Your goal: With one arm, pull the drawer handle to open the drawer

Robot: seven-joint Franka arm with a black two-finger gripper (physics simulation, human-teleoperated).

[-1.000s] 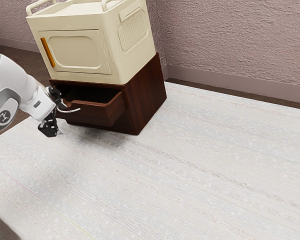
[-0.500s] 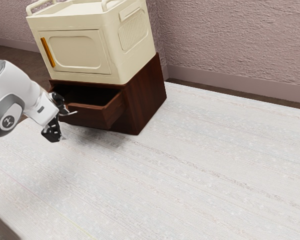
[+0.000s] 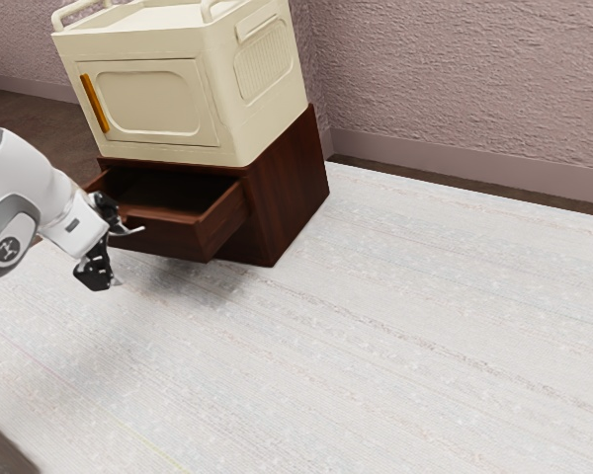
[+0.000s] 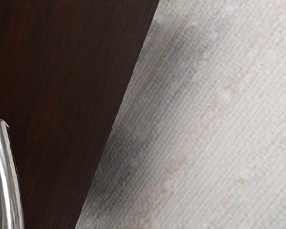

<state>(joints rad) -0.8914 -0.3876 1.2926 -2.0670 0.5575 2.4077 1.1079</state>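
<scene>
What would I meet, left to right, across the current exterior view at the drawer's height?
Robot arm → black pincer → open drawer → dark wooden cabinet's side → pale rug.

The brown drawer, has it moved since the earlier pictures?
Yes, the brown drawer has slid farther out of the dark wooden cabinet, toward the exterior view's left.
</scene>
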